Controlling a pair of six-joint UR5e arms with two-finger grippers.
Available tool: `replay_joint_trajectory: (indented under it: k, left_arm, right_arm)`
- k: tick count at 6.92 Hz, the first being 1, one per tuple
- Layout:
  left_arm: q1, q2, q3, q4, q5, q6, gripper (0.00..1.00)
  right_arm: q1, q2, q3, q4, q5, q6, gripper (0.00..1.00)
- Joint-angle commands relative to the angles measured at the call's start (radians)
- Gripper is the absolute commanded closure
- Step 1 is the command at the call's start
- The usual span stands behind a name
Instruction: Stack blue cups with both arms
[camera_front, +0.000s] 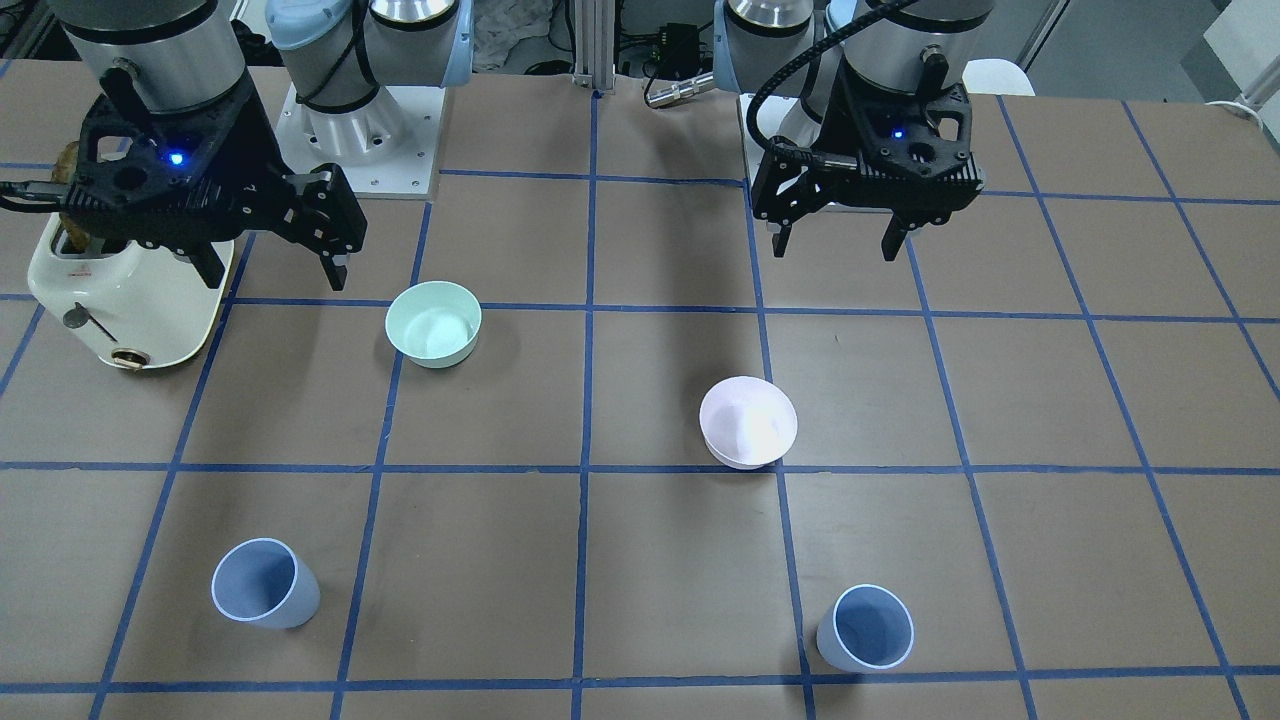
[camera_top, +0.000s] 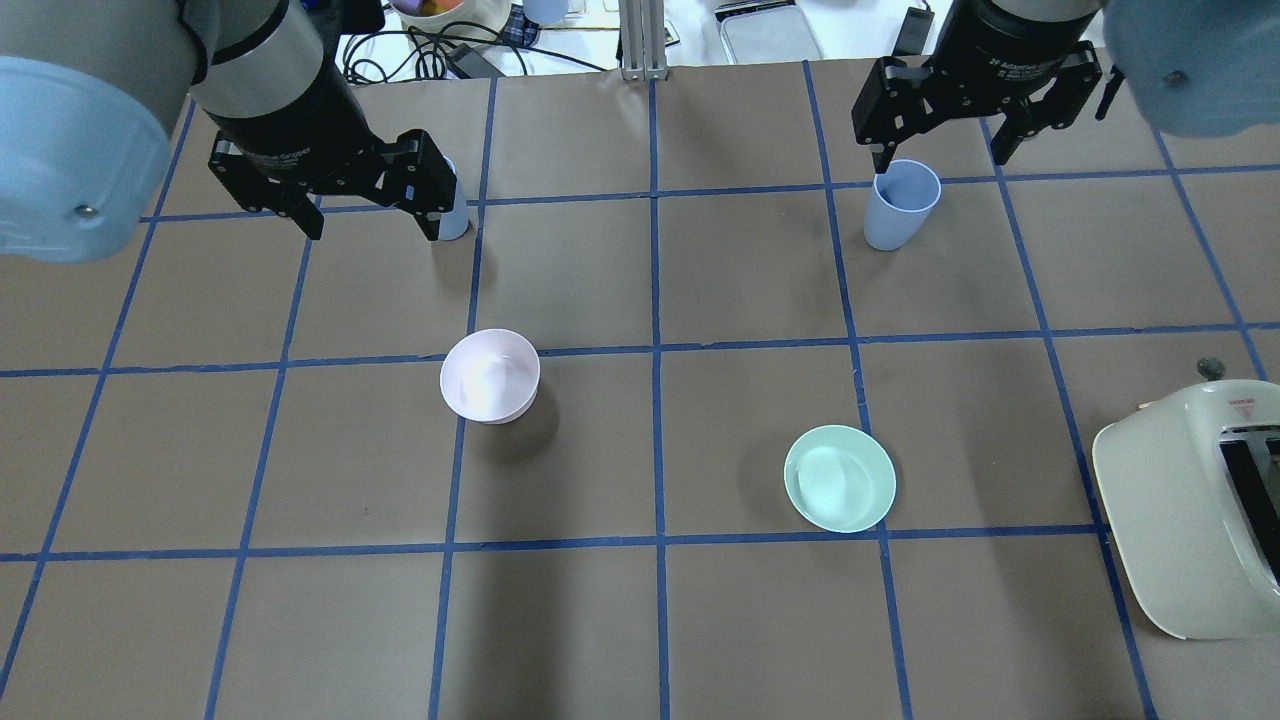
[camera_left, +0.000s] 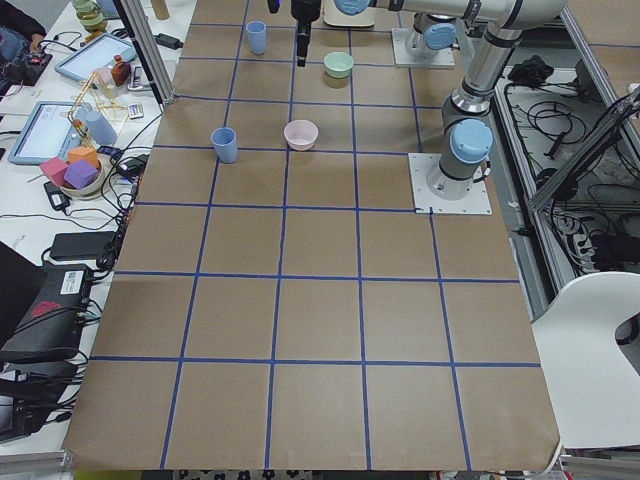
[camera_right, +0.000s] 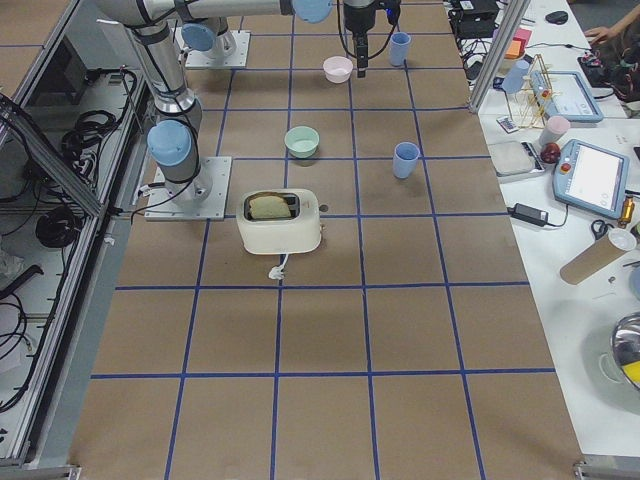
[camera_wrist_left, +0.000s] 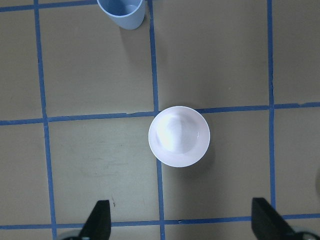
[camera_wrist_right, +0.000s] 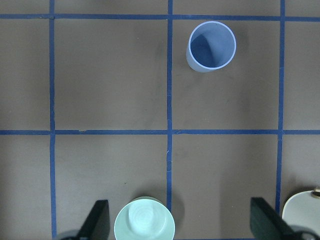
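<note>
Two blue cups stand upright on the brown table, far apart, both on its far side from the robot. One cup (camera_front: 866, 628) is on my left side and shows at the top of the left wrist view (camera_wrist_left: 121, 11). In the overhead view (camera_top: 456, 215) it is partly hidden behind my left gripper. The other cup (camera_front: 265, 583) is on my right side and also shows in the overhead view (camera_top: 902, 205) and the right wrist view (camera_wrist_right: 211, 46). My left gripper (camera_front: 836, 245) hangs open and empty, high above the table. My right gripper (camera_front: 275, 270) is also open and empty, held high.
A pale pink bowl (camera_front: 748, 422) sits below the left gripper, between it and the left cup. A mint-green bowl (camera_front: 434, 322) sits near the right gripper. A cream toaster (camera_front: 130, 300) stands on the table on my right side.
</note>
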Motion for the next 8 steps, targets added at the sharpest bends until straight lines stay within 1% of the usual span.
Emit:
replay_joint_trajectory:
  k: [1,2,3,4,6,7,8]
  left_arm:
    - [0.0,0.004,0.021,-0.047,0.005,0.003,0.0]
    - [0.007,-0.055,0.069,-0.087,-0.001,-0.002,0.0]
    - [0.01,-0.176,0.134,-0.054,-0.003,0.001,0.0]
    - [0.01,-0.324,0.223,0.007,0.008,-0.001,0.0]
    - [0.012,-0.6,0.384,0.186,0.011,0.013,0.0]
    - [0.024,-0.682,0.438,0.219,0.013,0.021,0.0]
    - [0.038,-0.716,0.456,0.221,0.028,0.022,0.02]
  right_arm:
    - [0.002,0.0,0.0,0.0,-0.001,0.003,0.0]
    - [0.002,0.0,0.0,0.0,-0.003,0.003,0.0]
    - [0.002,0.0,0.0,0.0,-0.004,0.004,0.0]
    - [0.002,0.0,0.0,0.0,-0.004,0.004,0.0]
    - [0.004,0.0,0.002,0.0,-0.004,0.004,0.0]
    - [0.004,0.0,0.002,0.0,-0.004,0.004,0.0]
    - [0.004,-0.002,0.002,0.0,-0.004,0.004,0.0]
